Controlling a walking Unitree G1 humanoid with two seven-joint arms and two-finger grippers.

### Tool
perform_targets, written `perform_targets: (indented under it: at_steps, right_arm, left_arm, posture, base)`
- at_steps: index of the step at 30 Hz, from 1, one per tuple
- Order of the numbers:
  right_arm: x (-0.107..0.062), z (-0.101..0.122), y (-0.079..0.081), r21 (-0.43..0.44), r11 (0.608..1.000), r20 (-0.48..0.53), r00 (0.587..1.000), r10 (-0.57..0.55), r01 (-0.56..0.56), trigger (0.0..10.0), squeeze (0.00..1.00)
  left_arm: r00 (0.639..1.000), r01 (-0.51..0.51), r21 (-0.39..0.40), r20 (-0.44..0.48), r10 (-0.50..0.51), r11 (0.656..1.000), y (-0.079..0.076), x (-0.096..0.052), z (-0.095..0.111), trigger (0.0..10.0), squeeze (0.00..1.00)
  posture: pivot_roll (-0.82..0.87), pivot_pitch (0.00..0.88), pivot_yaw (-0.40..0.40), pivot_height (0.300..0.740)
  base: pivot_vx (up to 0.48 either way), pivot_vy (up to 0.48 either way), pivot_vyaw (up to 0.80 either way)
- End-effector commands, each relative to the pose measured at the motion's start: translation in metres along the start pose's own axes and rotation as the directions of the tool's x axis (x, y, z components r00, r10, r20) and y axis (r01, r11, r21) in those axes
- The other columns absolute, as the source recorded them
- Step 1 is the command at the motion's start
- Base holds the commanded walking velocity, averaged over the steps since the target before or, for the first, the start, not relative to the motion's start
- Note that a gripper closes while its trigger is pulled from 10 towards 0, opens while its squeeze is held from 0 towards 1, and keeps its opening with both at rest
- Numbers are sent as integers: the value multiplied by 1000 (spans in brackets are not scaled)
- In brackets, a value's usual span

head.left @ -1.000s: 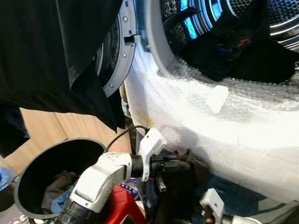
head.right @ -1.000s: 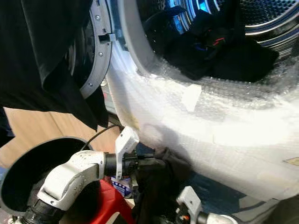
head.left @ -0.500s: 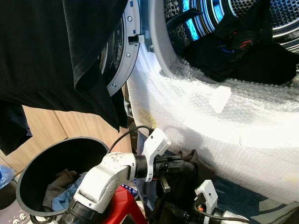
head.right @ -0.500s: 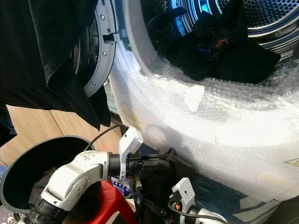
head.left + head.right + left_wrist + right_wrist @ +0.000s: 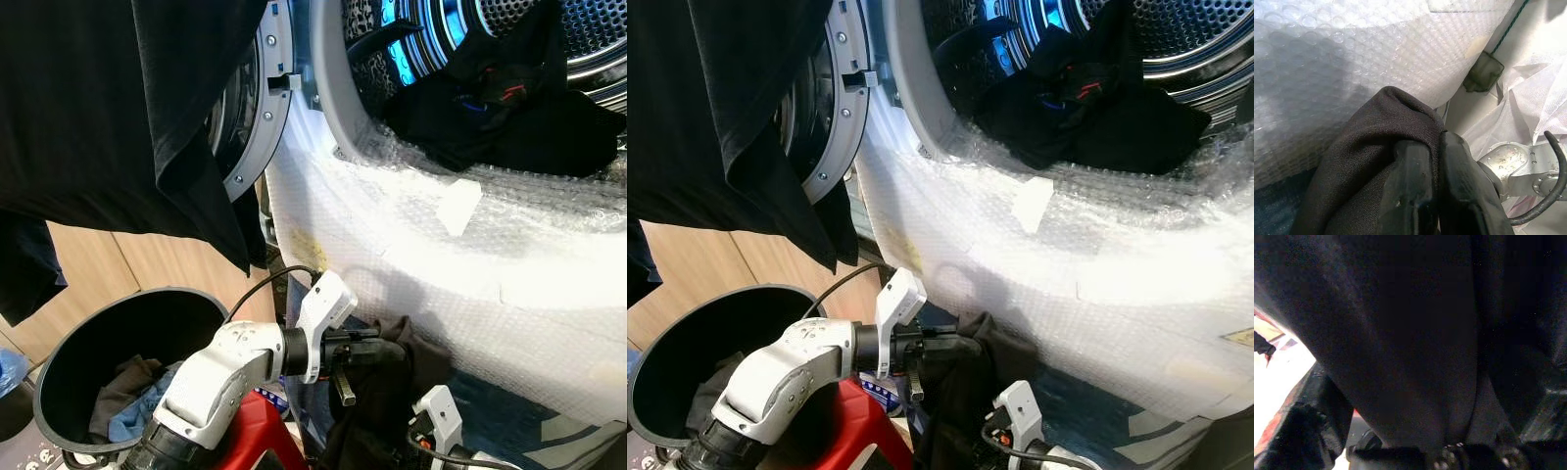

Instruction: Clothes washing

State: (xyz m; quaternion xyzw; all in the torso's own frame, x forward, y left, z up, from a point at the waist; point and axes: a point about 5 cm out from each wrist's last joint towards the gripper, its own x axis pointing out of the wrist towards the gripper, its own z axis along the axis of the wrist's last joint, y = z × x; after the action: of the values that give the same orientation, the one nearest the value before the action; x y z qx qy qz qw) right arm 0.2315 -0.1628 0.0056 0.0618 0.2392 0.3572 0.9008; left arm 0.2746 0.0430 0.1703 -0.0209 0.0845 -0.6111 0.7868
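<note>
left hand (image 5: 1432, 147) pinched tight on dark cloth (image 5: 392, 382) | right hand (image 5: 436, 431) grip unclear | washer drum (image 5: 470, 59) at 1 o'clock; bucket (image 5: 59, 362) at 8

no legible text, small printed label beside the red object (image 5: 257, 431), too blurred to read

The left arm (image 5: 230, 367) reached forward and across, bent at the elbow, and the left gripper (image 5: 1432, 147) had its black fingers (image 5: 1408, 171) pinched together. The right gripper (image 5: 392, 455) sat low beside it, wrist (image 5: 436, 421) raised.
</note>
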Motion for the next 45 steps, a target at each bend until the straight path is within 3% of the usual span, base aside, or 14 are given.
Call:
perform_targets:
  at_steps: [1,19,40,45]
  right_arm:
    - [3,4,0,-7,1000,18,1000,2,-1,0,0]
    - [23,9,15,-14,998,53,996,66,-65,0,0]
    - [22,17,3,-3,1000,97,995,-22,23,0,0]
    - [22,15,0,8,998,102,993,-65,65,0,0]
  left_arm:
    - [999,27,32,19,-28,999,-2,1,8,0,0]
    - [1000,16,52,14,-17,999,6,-2,11,0,0]
    - [1000,-24,62,19,23,998,14,-8,17,0,0]
    - [998,-65,51,11,64,997,17,-19,14,0,0]
  posture:
    - [-1,0,60,740]
    - [-5,0,85,740]
    - [4,0,108,740]
    - [4,0,119,740]
  base:
    - [0,0,0]
    - [0,0,0]
    - [0,0,0]
    - [0,0,0]
